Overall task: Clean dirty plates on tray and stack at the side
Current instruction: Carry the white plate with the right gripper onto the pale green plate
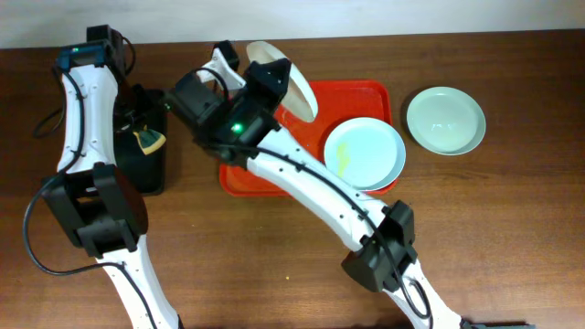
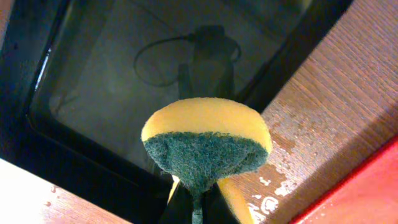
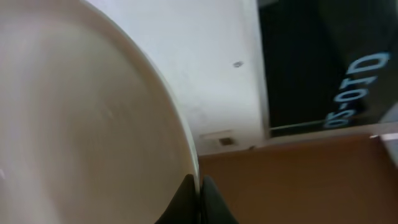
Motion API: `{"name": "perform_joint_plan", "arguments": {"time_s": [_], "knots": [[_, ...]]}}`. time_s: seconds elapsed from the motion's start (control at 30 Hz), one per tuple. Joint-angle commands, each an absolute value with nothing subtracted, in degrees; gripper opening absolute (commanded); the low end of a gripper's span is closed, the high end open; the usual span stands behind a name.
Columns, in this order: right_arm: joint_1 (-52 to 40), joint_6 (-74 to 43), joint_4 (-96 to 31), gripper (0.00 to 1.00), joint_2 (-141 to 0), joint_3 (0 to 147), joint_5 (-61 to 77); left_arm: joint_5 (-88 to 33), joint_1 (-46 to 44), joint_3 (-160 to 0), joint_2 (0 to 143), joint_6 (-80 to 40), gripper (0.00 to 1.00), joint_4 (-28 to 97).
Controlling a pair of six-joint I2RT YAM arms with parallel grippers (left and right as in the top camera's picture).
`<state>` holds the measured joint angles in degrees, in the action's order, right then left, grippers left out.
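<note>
Leaning at upper centre, the white plate point(image 1: 303, 96) is pinched by the right gripper point(image 3: 199, 190). A yellow-green sponge point(image 2: 205, 140) is gripped by the left gripper point(image 2: 196, 208).

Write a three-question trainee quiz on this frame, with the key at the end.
1. True or false: the left gripper is shut on a sponge.
2. Where does the smeared mint plate lie?
3. The right gripper holds: A) the white plate, tilted on edge; B) a mint plate; C) nothing.

Key: 1 true. 2 on the red tray, at its right end. 3 A.
</note>
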<state>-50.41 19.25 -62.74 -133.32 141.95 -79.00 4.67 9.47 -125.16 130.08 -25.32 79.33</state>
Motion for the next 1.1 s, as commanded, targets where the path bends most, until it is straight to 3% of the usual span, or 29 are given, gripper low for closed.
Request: {"name": "perform_joint_plan", "arguments": {"time_s": [0.0,0.07,0.1,0.13,0.17,0.27,0.37,0.4,0.5,0.67,0.83,0.87,0.9,1.0,1.07], "knots": [[-50.65,27.09,-60.58,0.04,-131.5,143.06,-89.69,1.04,9.43,-125.6,128.51,-24.8,0.0,79.48],[-50.59,24.25,-60.62,0.04,-131.5,143.04,-89.32,0.58,9.39,-125.6,128.51,-24.8,0.0,79.59],[-50.06,12.51,-62.41,0.04,-131.5,143.04,-82.39,0.58,9.39,-125.6,128.51,-24.8,0.0,79.61],[-47.44,2.72,-69.23,0.04,-131.63,142.37,-62.48,0.6,9.39,-125.6,128.51,-24.77,0.0,79.9],[-43.42,2.48,-70.59,0.04,-131.79,139.41,-48.18,0.58,9.39,-125.6,128.51,-24.8,0.0,80.49],[-36.8,-10.22,-76.75,0.04,-130.82,138.17,-44.77,-1.37,9.28,-125.6,128.51,-24.77,0.0,80.6],[-27.35,-10.17,-75.66,0.04,-128.53,139.09,-34.37,-1.34,8.62,-125.6,128.51,-24.77,0.0,80.62],[-22.2,-10.15,-76.2,0.04,-128.53,139.09,-25.67,-1.34,8.51,-125.6,128.51,-24.77,0.0,80.62],[1.78,-9.02,-77.38,0.04,-128.73,138.43,18.83,-1.34,7.05,-125.6,128.51,-24.77,0.0,80.25],[23.66,-8.86,-76.01,0.04,-128.73,127.76,16.69,-1.34,3.27,-125.6,128.51,-24.77,0.0,78.91],[26.65,-11.03,-60.75,0.04,-128.73,110.91,15.73,-1.28,-1.04,-125.6,128.51,-22.63,0.0,78.32],[26.63,-11.03,-60.34,0.18,-128.73,110.45,15.33,-1.28,-1.37,-125.6,128.53,-22.63,0.0,78.17],[26.65,-11.05,-60.62,0.18,-128.64,110.54,15.4,-1.28,-1.48,-125.6,128.53,-22.63,0.0,78.08],[27.22,-13.34,-66.46,0.66,-125.97,114.3,15.44,-1.3,-1.5,-125.6,128.55,-22.63,0.0,78.08],[26.57,-16.67,-69.65,0.68,-120.53,116.71,16.05,-1.3,-1.5,-125.6,128.55,-22.63,0.0,78.08]]}}
